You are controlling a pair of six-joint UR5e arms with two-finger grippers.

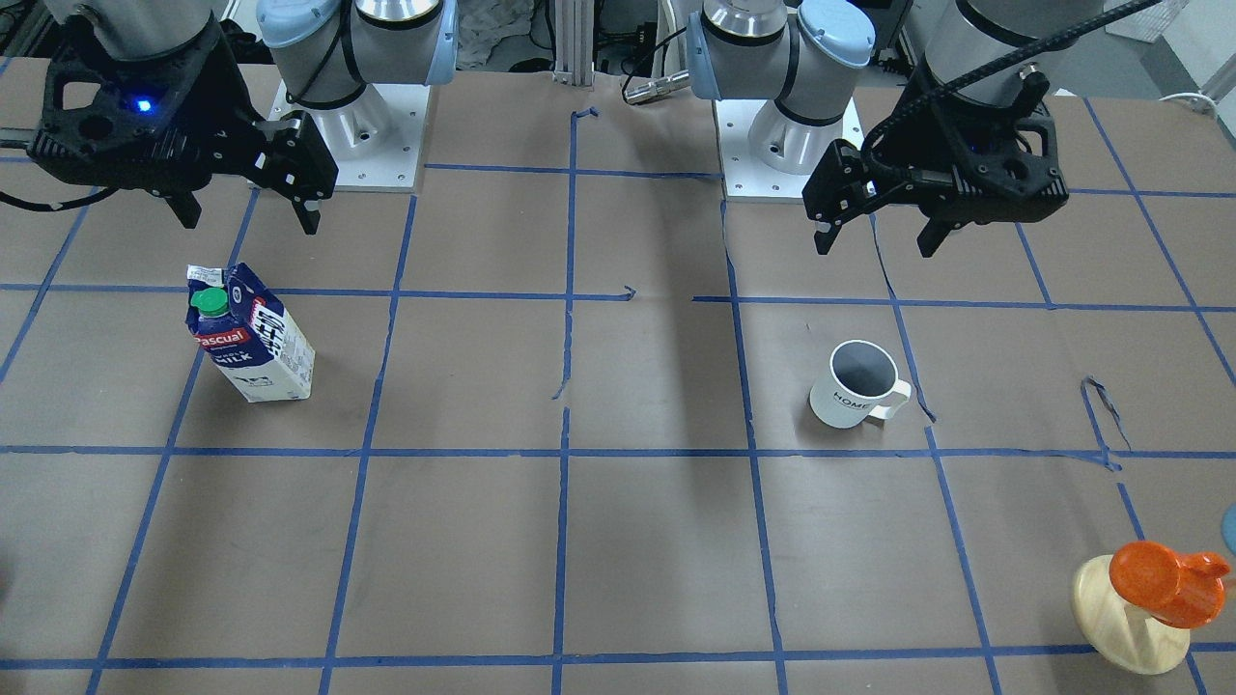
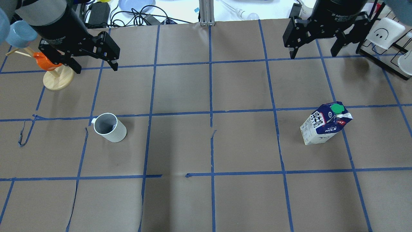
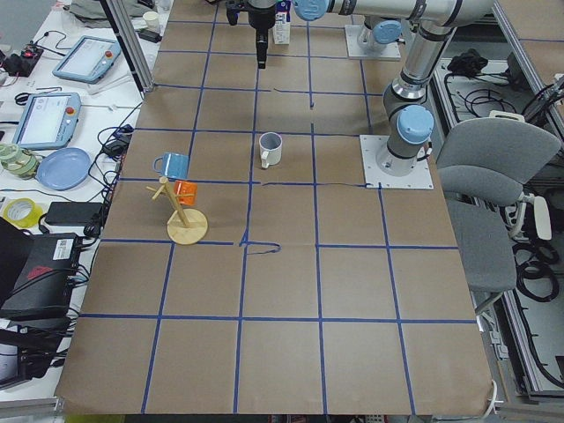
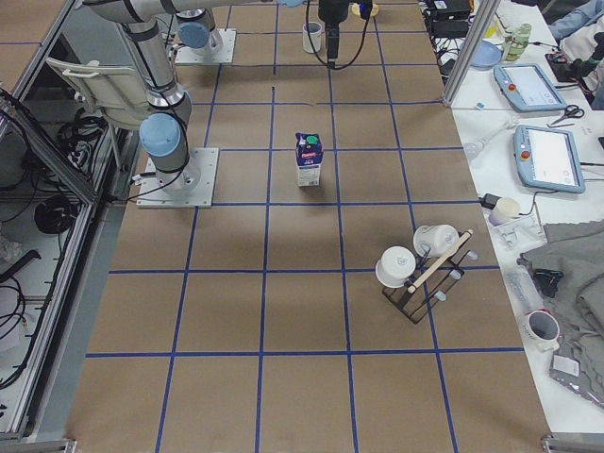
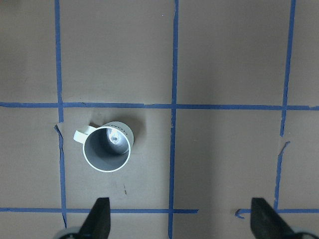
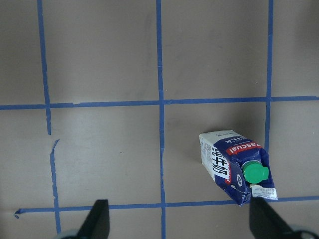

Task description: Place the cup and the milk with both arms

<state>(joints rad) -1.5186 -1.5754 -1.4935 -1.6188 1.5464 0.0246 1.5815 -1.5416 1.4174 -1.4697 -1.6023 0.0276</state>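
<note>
The white cup (image 2: 110,128) with a dark grey interior stands upright on the brown paper, left of centre, and also shows in the front view (image 1: 859,384). My left gripper (image 2: 96,69) hangs open and empty high above the table, beyond the cup. In the left wrist view the cup (image 5: 107,148) lies ahead of the left fingertip (image 5: 99,221). The milk (image 2: 325,127) stands upright on the right, green cap up, and also shows in the front view (image 1: 253,338). My right gripper (image 2: 313,55) hangs open and empty above and beyond it. In the right wrist view the milk (image 6: 234,167) is right of centre.
A wooden stand (image 2: 58,80) holding an orange cup (image 2: 43,61) and a light blue cup (image 2: 17,33) stands at the far left, to the left of my left gripper. A black rack with white cups (image 2: 386,32) is at the far right. Blue tape lines grid the paper, which has small tears (image 2: 24,135).
</note>
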